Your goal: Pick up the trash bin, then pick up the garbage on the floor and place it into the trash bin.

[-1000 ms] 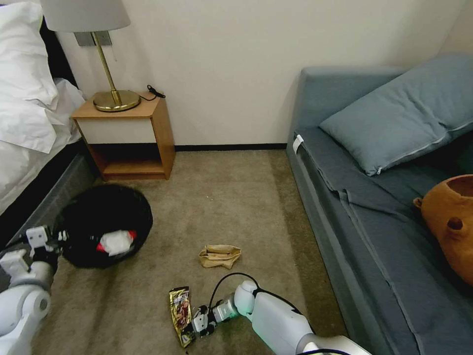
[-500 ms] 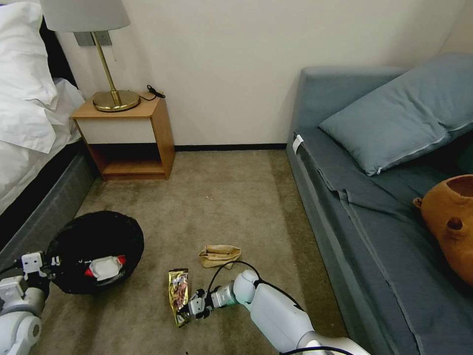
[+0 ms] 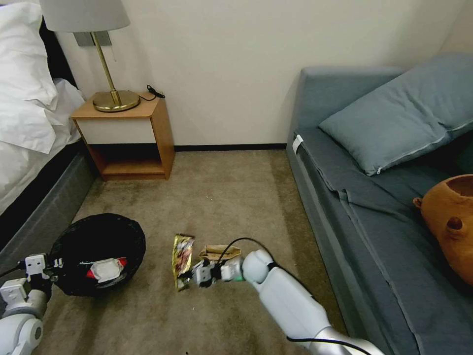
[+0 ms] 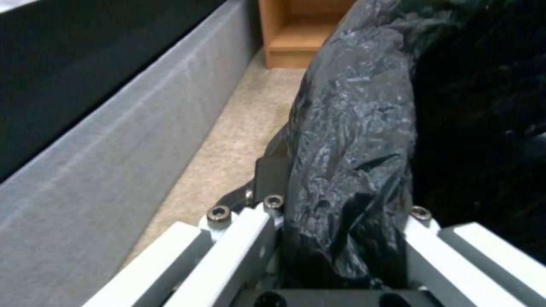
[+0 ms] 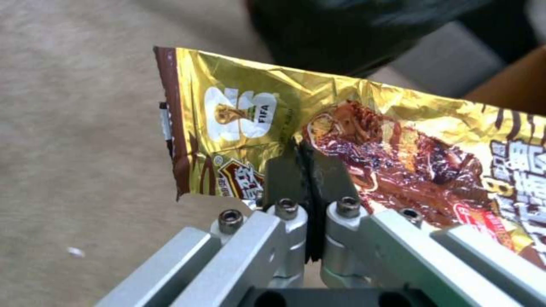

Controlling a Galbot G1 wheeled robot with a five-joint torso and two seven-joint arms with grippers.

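Note:
The trash bin (image 3: 93, 236), lined with a black bag, hangs low over the carpet at the left. My left gripper (image 3: 48, 264) is shut on its left rim, and the liner (image 4: 352, 128) is pinched between the jaws of the left gripper (image 4: 335, 204). A red-and-white snack packet (image 3: 106, 268) lies inside the bin. My right gripper (image 3: 195, 274) is shut on the lower edge of a gold-brown candy wrapper (image 3: 183, 254) and holds it upright above the floor, to the right of the bin. Up close, the right gripper (image 5: 307, 166) clamps the wrapper (image 5: 370, 123). A tan paper bag (image 3: 219, 252) lies on the carpet just behind the right wrist.
A wooden nightstand (image 3: 130, 133) with a brass lamp (image 3: 111, 93) stands against the back wall. The bed (image 3: 29, 123) runs along the left. A grey-blue sofa (image 3: 369, 207) with a pillow and a brown plush bear (image 3: 451, 222) runs along the right. Open carpet lies between them.
The right gripper has lifted the gold wrapper off the carpet and carried it up and away from me. The left arm lowered the bin nearer the floor, then held about still.

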